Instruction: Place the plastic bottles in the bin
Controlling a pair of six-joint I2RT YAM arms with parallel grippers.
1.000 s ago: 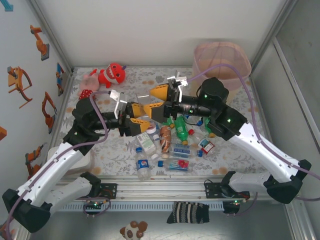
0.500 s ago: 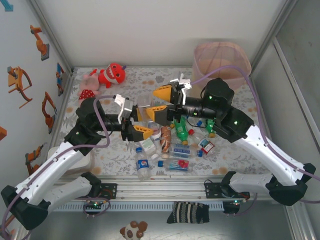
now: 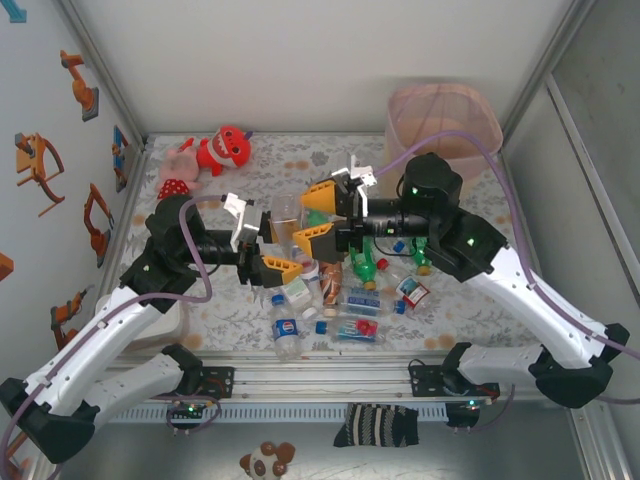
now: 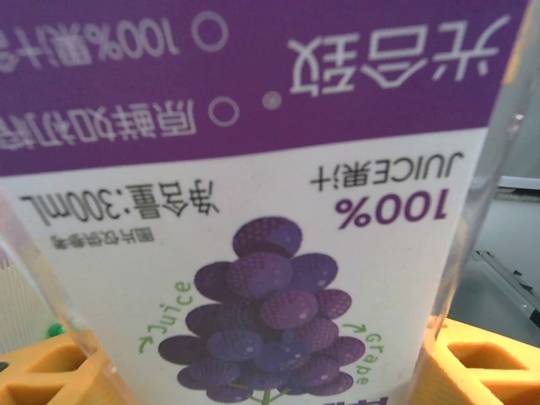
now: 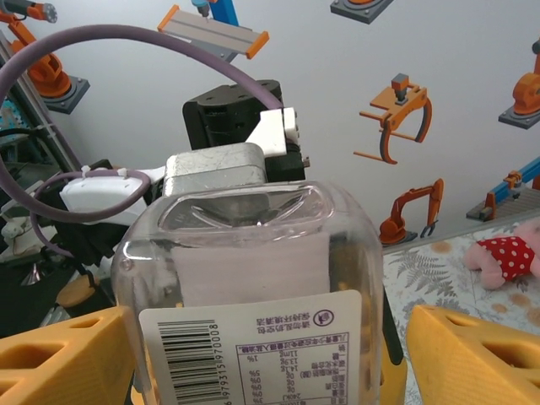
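A clear plastic bottle (image 3: pixel 284 218) with a purple and white grape juice label (image 4: pixel 253 211) is held above the table, my left gripper (image 3: pixel 274 242) shut on it. In the left wrist view its yellow fingers (image 4: pixel 51 371) flank the label. My right gripper (image 3: pixel 313 216) stands open around the same bottle's other end (image 5: pixel 253 278), with a gap at its right finger (image 5: pixel 472 354). Several more plastic bottles lie below on the table, among them a green one (image 3: pixel 362 258), a brown one (image 3: pixel 331 272) and a blue-labelled one (image 3: pixel 286 335). The pink bin (image 3: pixel 402 125) stands at the far right corner.
Red and pink plush toys (image 3: pixel 212 152) lie at the far left of the flowered table cover (image 3: pixel 300 160). White walls enclose the table on the left, back and right. A striped sock (image 3: pixel 375 425) hangs below the front rail.
The right gripper has barely moved, and its fingers still straddle the bottle in the left gripper. The left arm has shifted a little toward the front with the bottle.
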